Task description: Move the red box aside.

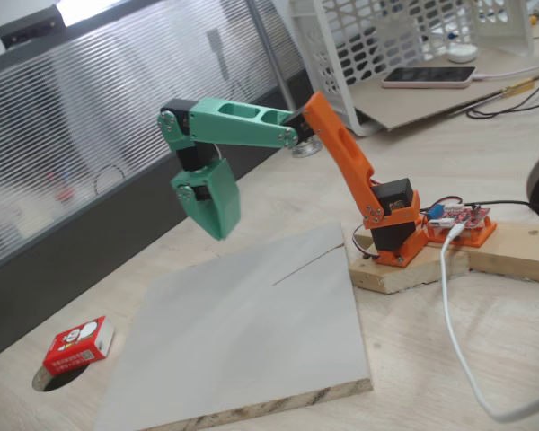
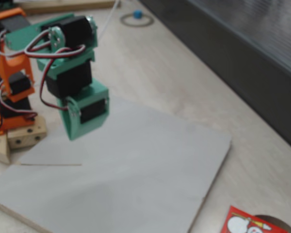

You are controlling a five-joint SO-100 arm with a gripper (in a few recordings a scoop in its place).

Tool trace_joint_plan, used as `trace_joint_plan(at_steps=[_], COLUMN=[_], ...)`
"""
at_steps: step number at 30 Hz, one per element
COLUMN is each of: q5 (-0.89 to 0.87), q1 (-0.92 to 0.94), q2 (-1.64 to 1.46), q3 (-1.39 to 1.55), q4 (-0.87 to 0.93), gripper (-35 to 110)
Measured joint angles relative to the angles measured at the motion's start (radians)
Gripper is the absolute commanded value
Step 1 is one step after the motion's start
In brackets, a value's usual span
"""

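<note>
The red box [image 1: 78, 346] lies flat on the wooden table at the lower left, just off the grey board's left edge and beside a round hole. In a fixed view its corner with a white cartoon figure [image 2: 245, 224] shows at the bottom edge. The green gripper [image 1: 217, 230] hangs pointing down above the board's far corner, well away from the box, with its jaws together and nothing in them. In a fixed view the gripper [image 2: 73, 135] hovers over the board's left part.
A grey board [image 1: 251, 332] covers the table's middle. The orange arm base stands on a wooden block [image 1: 404, 269] with a red circuit board [image 1: 463, 220] and a white cable [image 1: 454, 332]. A white basket [image 1: 386, 36] and a phone [image 1: 428, 77] lie behind. A round table hole [image 1: 49, 382] sits by the box.
</note>
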State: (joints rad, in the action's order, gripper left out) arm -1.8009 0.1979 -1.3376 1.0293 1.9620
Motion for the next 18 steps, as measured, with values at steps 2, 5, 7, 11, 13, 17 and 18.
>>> trace_joint_plan(at_steps=[2, 5, 7, 11, 13, 17, 18], q5=[0.0, 0.0, 0.0, 0.0, 0.0, 0.0, 0.0], q1=[0.009, 0.005, 0.005, 0.005, 0.009, 0.005, 0.008], q2=[-0.074, -0.164, -0.225, -0.362, -0.437, -0.591, -0.629], q3=[0.12, 0.278, 0.373, 0.555, 0.647, 0.828, 0.877], q4=[0.0, -0.003, -0.003, -0.003, -0.003, -0.075, -0.114], gripper=[4, 4, 4, 4, 4, 4, 4])
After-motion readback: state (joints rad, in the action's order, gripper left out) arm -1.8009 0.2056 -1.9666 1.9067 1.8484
